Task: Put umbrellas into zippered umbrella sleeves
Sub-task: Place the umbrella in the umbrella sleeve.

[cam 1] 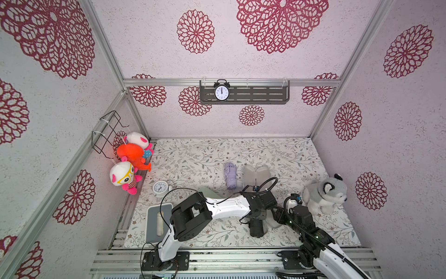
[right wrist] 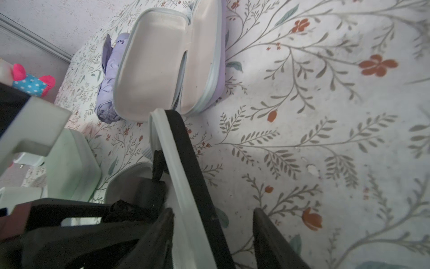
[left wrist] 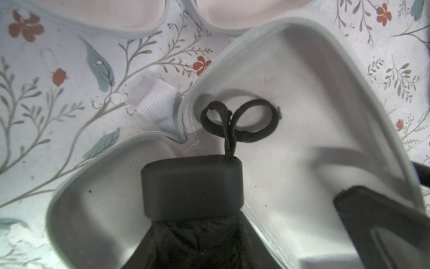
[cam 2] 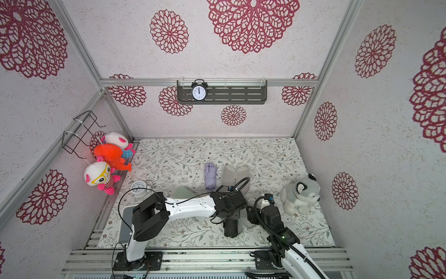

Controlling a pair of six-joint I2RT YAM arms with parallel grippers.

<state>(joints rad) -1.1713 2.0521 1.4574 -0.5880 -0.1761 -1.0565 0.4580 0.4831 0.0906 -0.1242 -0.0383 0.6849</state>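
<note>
Left gripper (cam 1: 256, 216) clamped on black umbrella (left wrist: 193, 186), handle end over lining of open black sleeve (left wrist: 302, 111). Right gripper (right wrist: 213, 210) jaws apart, astride raised half, not pinching. Advice: lay umbrella flat, tuck wrist loop (left wrist: 239, 121) inside rim before 2 halves close.

We look down into a booth of pale textured walls (cam 1: 224, 62) stamped with crimson flower medallions (cam 1: 195, 31), a grey slotted metal shelf (cam 1: 260, 95) on the back wall, and a leaf-print cloth surface (cam 1: 188, 154) below.
</note>
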